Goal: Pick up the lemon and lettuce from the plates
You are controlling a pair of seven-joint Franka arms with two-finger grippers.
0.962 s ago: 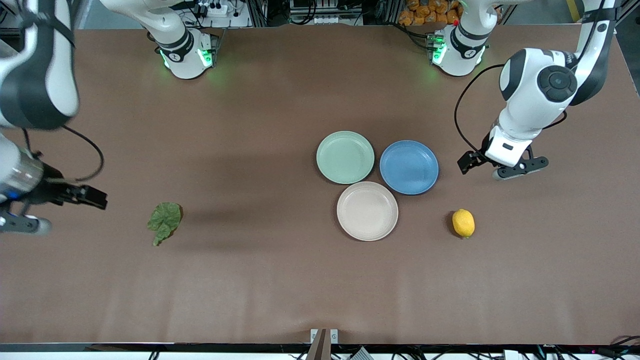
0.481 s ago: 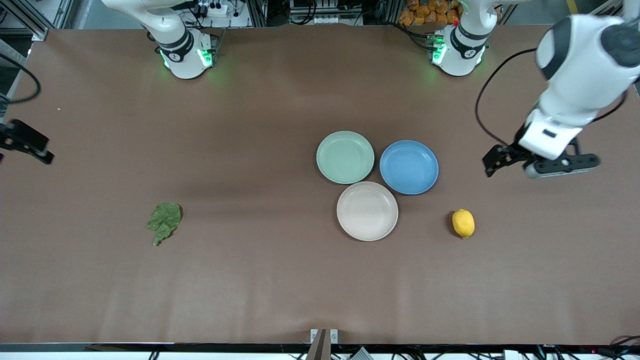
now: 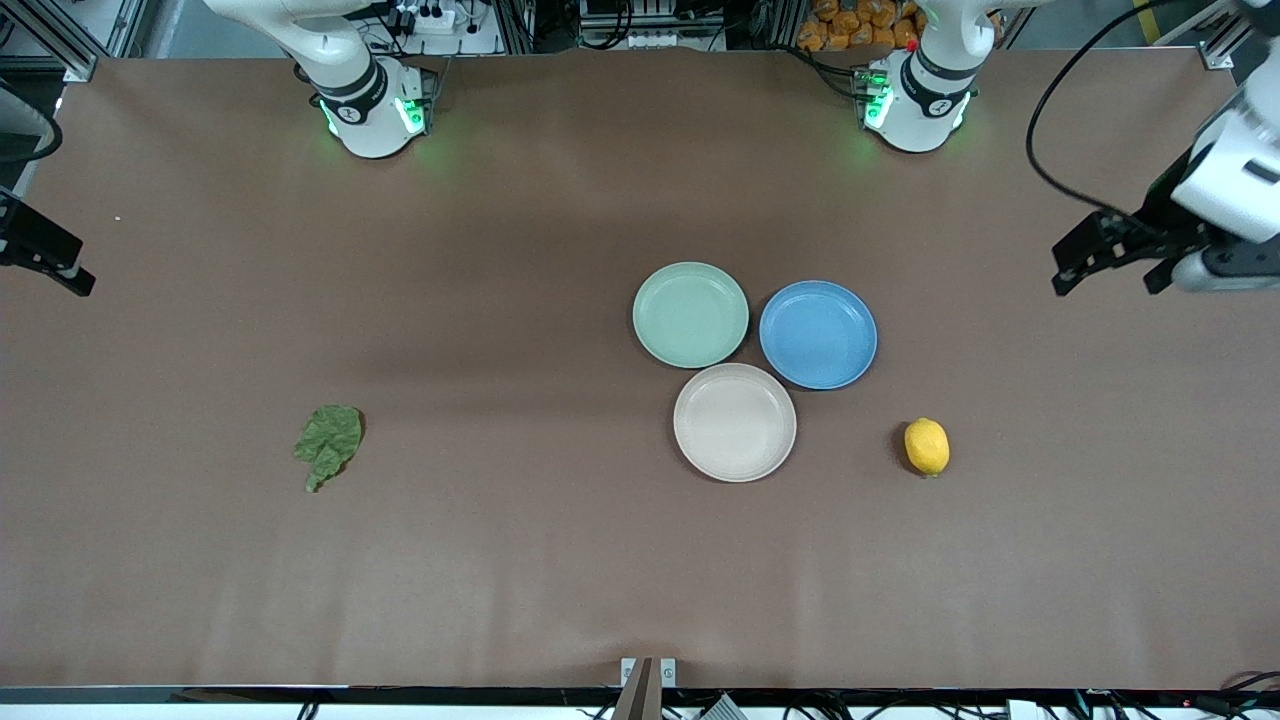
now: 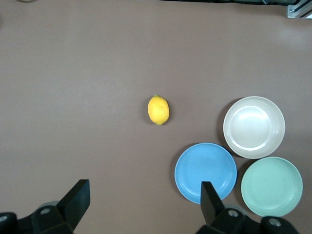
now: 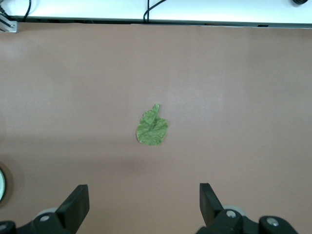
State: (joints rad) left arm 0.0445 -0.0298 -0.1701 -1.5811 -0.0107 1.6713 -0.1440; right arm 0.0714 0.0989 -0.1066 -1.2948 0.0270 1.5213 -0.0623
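Observation:
The lemon [image 3: 927, 446] lies on the bare table, beside the beige plate [image 3: 735, 422] toward the left arm's end. The lettuce [image 3: 328, 443] lies flat on the table toward the right arm's end, well apart from the plates. The mint plate [image 3: 690, 314] and the beige plate are both empty. My left gripper [image 3: 1115, 265] is open and empty, up over the table's left-arm end. In the left wrist view the lemon [image 4: 158, 109] lies well clear of the open gripper [image 4: 144, 187]. My right gripper [image 3: 45, 255] is at the right-arm edge, open and empty [image 5: 144, 187], high over the lettuce [image 5: 152, 127].
A bright blue plate [image 3: 818, 334], empty, sits close beside the mint and beige plates on the side toward the left arm's end. The arm bases [image 3: 375, 110] stand along the table's edge farthest from the front camera.
Both arms have drawn up and outward toward their ends of the table. The left gripper moved away from the lemon; the right gripper slid to the view's edge. Lemon, lettuce and plates stayed put.

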